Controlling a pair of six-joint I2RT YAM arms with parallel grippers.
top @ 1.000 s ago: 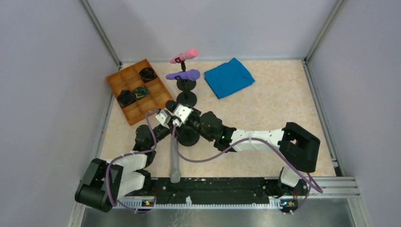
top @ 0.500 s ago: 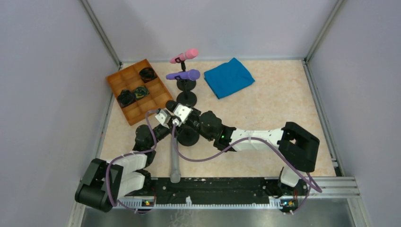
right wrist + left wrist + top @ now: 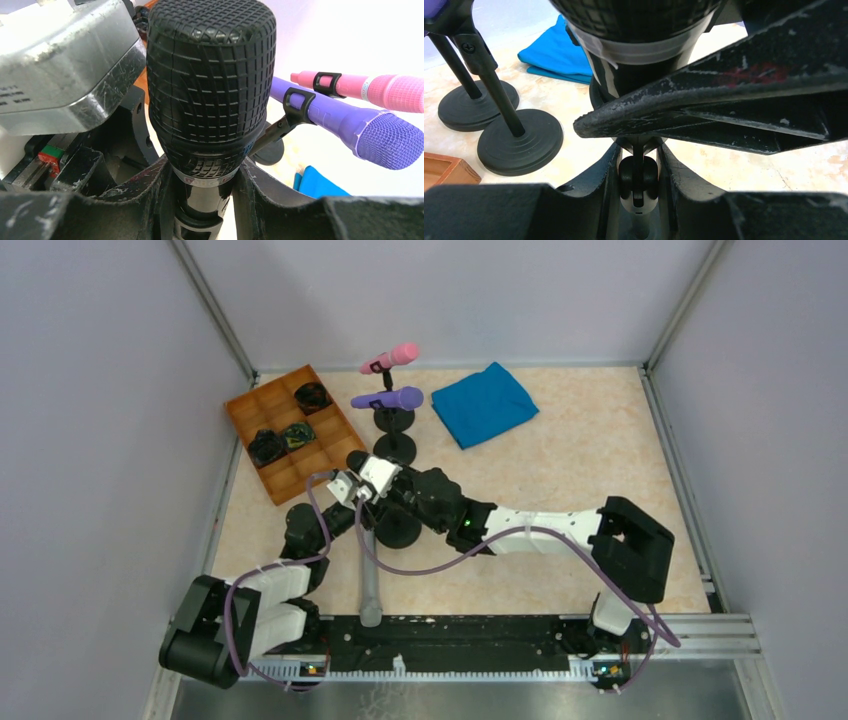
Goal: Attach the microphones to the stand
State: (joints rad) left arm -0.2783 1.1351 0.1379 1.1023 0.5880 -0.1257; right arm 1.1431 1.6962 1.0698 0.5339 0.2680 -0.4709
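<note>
The black microphone [image 3: 210,100] is gripped firmly by the right gripper [image 3: 202,172] just above the empty stand [image 3: 398,530], whose neck [image 3: 638,180] is pinched by the left gripper [image 3: 638,162] (presumably steadying it for seating).

The black microphone [image 3: 210,100], farthest from the blue cloth [image 3: 484,403], has a grid-embossed head with a silver band beneath. Its stand [image 3: 400,531] is black too. Nearer the cloth are a purple microphone [image 3: 388,398] with a fine mesh head and a pink microphone [image 3: 392,357]. The tray [image 3: 268,402] past them is orange-brown. The tabletop [image 3: 590,460] is mottled beige.
</note>
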